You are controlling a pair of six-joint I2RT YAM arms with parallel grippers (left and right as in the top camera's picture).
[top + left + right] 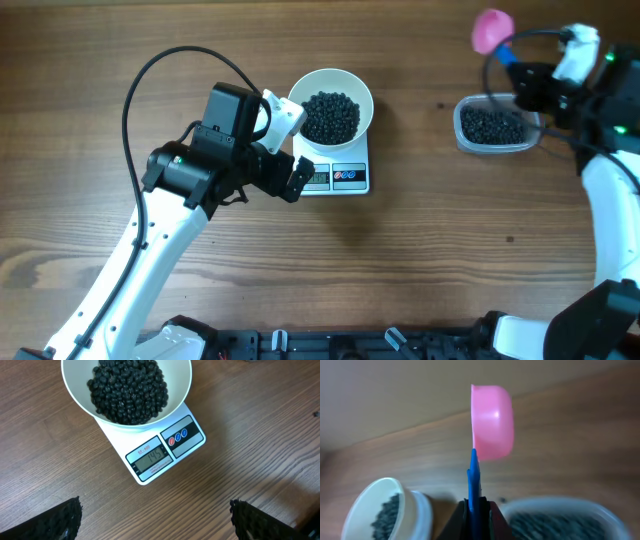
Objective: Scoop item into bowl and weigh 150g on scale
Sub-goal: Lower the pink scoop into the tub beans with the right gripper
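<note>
The white bowl holds a heap of black beads and stands on the white scale. In the left wrist view the bowl sits on the scale, whose display reads 145. My left gripper hovers open beside the scale's left front, with the scale in view between its fingers. My right gripper is shut on the blue handle of a pink scoop, held above the far side of the clear tub of beads.
The clear plastic tub lies at the right of the table, a good way from the bowl. A black cable loops over the left arm. Bare wood lies between scale and tub.
</note>
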